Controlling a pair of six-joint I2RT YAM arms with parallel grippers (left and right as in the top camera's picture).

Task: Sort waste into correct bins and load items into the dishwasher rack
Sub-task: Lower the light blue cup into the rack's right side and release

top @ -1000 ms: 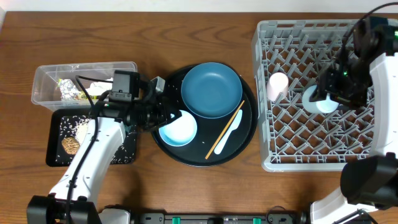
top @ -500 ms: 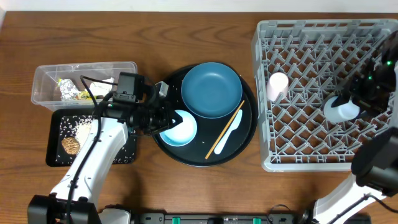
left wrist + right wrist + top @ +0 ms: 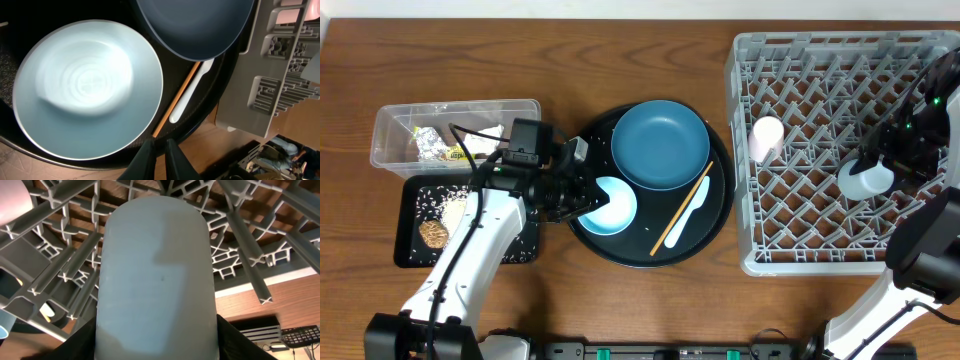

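Your right jaws are clamped round the light blue cup (image 3: 157, 270), held over the right side of the dishwasher rack (image 3: 800, 258). The pink cup (image 3: 766, 138) lies well apart at the rack's left.

Main risk on that side: the cup looks tilted, not squared to the pegs. Let go as is & it could land on peg tips, then roll onto its side or wedge crooked in the lattice. Pushing down to seat it could catch the rim on a peg & twist the cup in the grip. The cup's mouth is hidden, so I can't tell which way up it is.

Left jaws are closed, tips well above the pale bowl (image 3: 85, 90) on the round black tray (image 3: 724, 205). The rim isn't pinched between them. If they go on to pinch it, that's a thin edge hold on a smooth bowl, which prob. slips or swings once lifted. If lowered still shut, the tips will just shove the bowl along.

Either way the bowl sits just beside the dark blue dish (image 3: 660, 143), near the wooden chopstick (image 3: 682, 207) & white plastic knife (image 3: 694, 213). A slide that way could knock those about, or off the tray onto the worktop (image 3: 570, 60).
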